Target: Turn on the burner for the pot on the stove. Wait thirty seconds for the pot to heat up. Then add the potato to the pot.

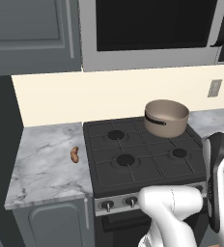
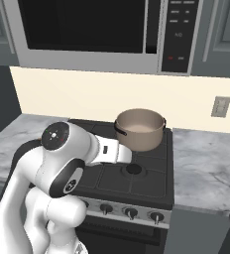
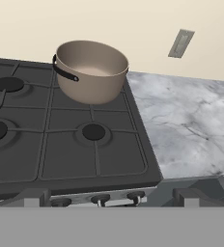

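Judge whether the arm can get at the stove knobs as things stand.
Probably yes: the knobs sit exposed on the stove front, nothing before them; the pot stands on the back right burner.

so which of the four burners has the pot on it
The back right burner: the pot sits there on the stove, by the wall; the other three are bare.

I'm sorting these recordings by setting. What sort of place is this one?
A home-style kitchen, rendered rather than real: a black gas stove carrying a pot, a microwave mounted above it, and marble counter over grey cabinets on either side.
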